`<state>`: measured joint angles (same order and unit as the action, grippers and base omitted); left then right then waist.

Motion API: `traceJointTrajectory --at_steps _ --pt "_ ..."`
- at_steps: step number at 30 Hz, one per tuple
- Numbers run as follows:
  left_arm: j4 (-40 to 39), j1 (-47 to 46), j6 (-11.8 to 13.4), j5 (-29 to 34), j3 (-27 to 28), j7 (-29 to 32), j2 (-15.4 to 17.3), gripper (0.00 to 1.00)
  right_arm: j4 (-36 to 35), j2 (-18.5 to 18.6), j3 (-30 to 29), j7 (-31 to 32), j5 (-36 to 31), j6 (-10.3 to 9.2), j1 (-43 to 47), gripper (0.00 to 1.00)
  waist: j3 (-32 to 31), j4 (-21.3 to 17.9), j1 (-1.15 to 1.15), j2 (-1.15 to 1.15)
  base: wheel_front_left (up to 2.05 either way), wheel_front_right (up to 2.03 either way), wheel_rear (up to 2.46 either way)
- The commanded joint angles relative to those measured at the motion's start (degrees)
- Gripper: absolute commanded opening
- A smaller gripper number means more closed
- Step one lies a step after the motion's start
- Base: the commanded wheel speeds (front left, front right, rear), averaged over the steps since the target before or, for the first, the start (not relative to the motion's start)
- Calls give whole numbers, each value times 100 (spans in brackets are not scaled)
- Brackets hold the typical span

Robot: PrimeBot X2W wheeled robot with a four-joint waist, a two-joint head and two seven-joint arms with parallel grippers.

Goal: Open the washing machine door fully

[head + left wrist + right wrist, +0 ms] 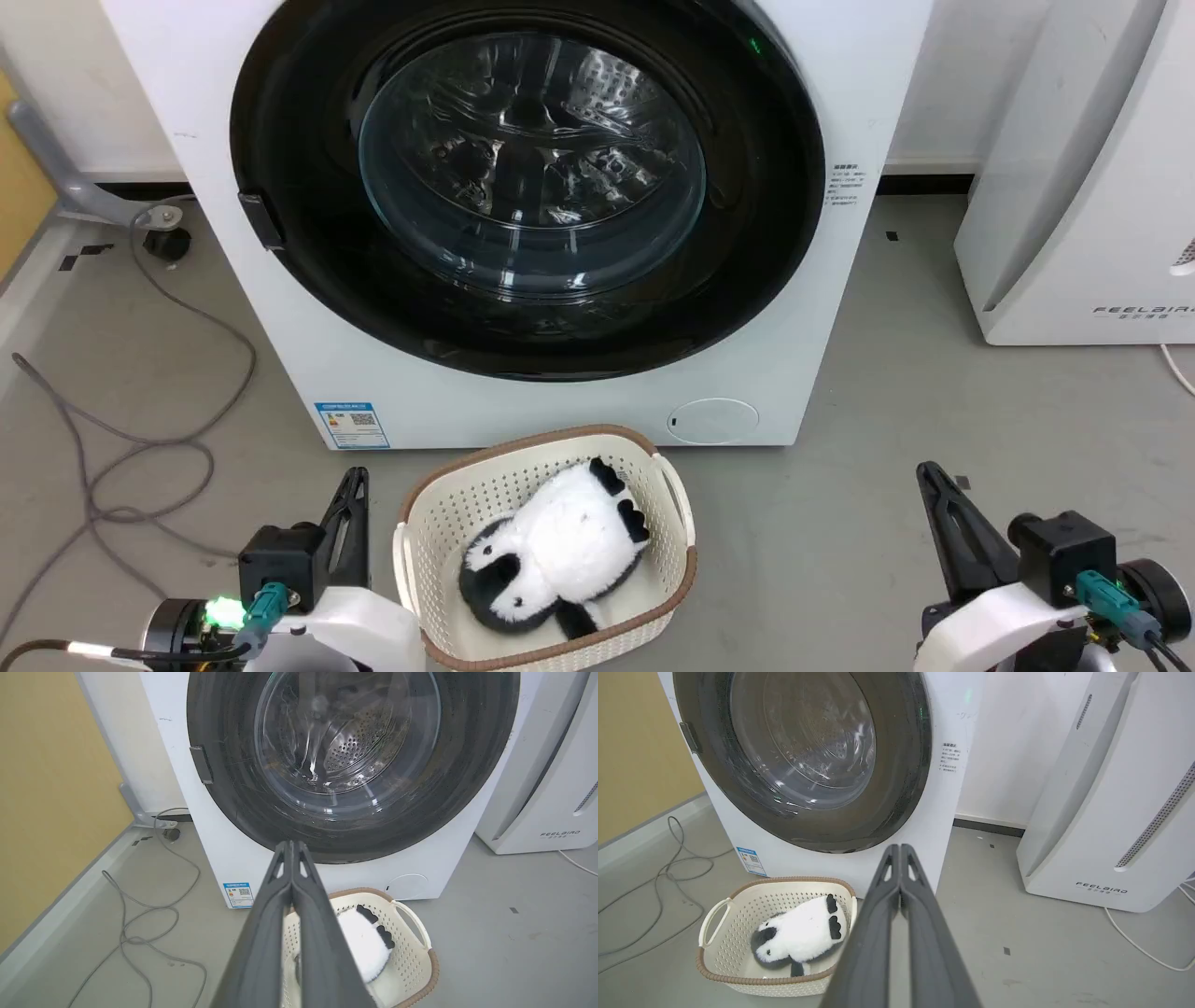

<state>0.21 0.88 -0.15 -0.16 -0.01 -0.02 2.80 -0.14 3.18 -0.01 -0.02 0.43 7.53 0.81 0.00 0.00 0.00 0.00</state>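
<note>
The white washing machine [560,411] fills the upper middle of the head view. Its round glossy black door [308,280] lies flat against the front, shut, with the clear glass bowl [532,168] in its centre and a small dark handle [261,219] on its left rim. The door [243,802] and the door [906,765] also face both wrist cameras. My left gripper [353,481] is shut and empty, low at the left, well short of the machine. My right gripper [927,474] is shut and empty, low at the right. Fingertips meet in the left wrist view [290,845] and the right wrist view [900,848].
A cream basket [425,523] holding a black-and-white plush toy [560,546] stands on the grey floor right before the machine, between my grippers. Grey cables [140,439] loop on the floor at left. A white FEELAIR appliance [1074,187] stands at right.
</note>
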Motion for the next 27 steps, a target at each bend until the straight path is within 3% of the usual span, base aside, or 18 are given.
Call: traceJointTrajectory --at_steps 1,25,26,27 --pt "-21 -88 15 16 1 2 8 0 14 -30 1 2 -43 -4 -81 0 0 0 0 0 0 0 0" --pt "-21 -88 15 16 1 2 8 0 14 -30 1 2 -43 -4 -81 0 0 0 0 0 0 0 0" --pt "0 0 0 0 0 -1 0 100 0 0 0 -1 0 0 0 100 0 0 0 0 0 0 0" --pt "3 3 -2 -1 -5 -3 0 100 -1 0 -2 -2 4 1 4 100 0 0 0 0 0 0 0"
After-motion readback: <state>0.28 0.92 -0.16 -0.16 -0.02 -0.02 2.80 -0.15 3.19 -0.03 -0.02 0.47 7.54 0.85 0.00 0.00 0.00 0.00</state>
